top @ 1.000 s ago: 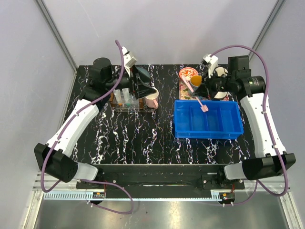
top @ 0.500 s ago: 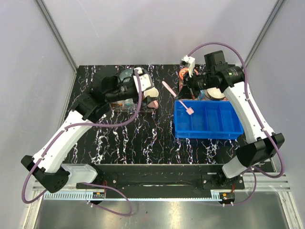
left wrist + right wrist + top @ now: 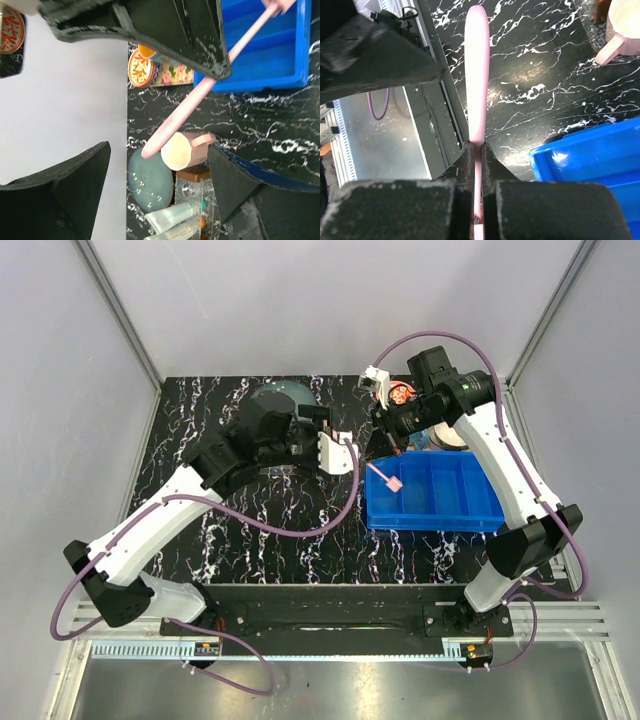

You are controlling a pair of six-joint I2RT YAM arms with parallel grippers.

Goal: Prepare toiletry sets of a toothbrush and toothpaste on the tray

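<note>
Pink toothbrush (image 3: 476, 75) sits clamped in the right gripper (image 3: 476, 150), held in the air over the left edge of the bin (image 3: 440, 518) (one end over the blue). Left gripper (image 3: 335, 453) hovers just beside it above the table (image 3: 280, 530), fingers spread wide, gripping nothing.

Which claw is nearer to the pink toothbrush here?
Right. The right claw is shut on the toothbrush, gripping its shaft. The left claw is open and faces the toothbrush's free end without gripping it.
</note>
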